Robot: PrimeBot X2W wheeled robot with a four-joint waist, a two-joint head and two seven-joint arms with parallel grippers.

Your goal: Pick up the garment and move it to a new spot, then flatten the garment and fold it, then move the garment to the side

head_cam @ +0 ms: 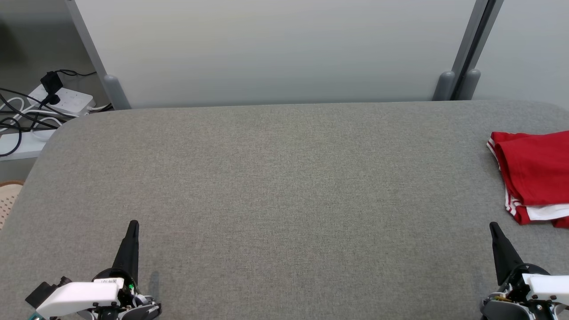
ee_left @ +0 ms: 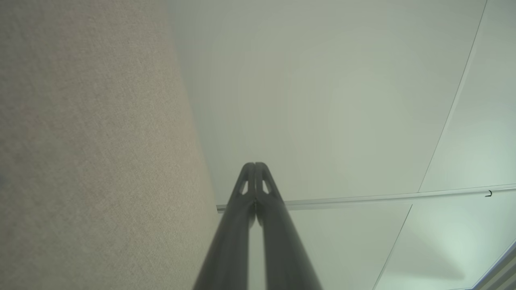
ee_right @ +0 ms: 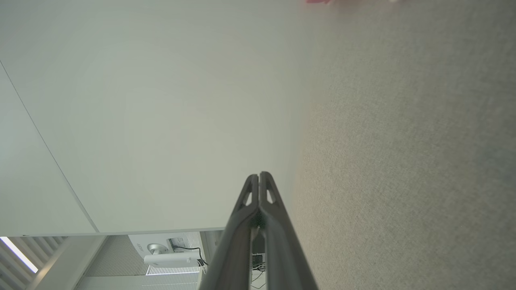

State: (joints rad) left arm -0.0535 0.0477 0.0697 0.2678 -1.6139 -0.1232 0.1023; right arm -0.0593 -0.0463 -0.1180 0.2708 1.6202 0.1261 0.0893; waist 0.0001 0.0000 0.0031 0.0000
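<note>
A folded red garment [head_cam: 535, 175] with white stripes and a white band lies at the far right edge of the grey fabric table [head_cam: 275, 186], partly cut off by the head view's border. A sliver of that garment [ee_right: 318, 1] peeks in at the top of the right wrist view. My left gripper [head_cam: 133, 225] rests at the lower left, shut with nothing in it; its fingertips [ee_left: 255, 166] touch. At the lower right sits my right gripper [head_cam: 493, 226], shut and empty, a short way in front of the garment; its fingertips [ee_right: 259, 176] are pressed together.
A pale partition wall [head_cam: 275, 49] stands behind the table, with grey posts [head_cam: 453, 84] at its right. A power strip with cables [head_cam: 62, 100] lies beyond the table's left corner.
</note>
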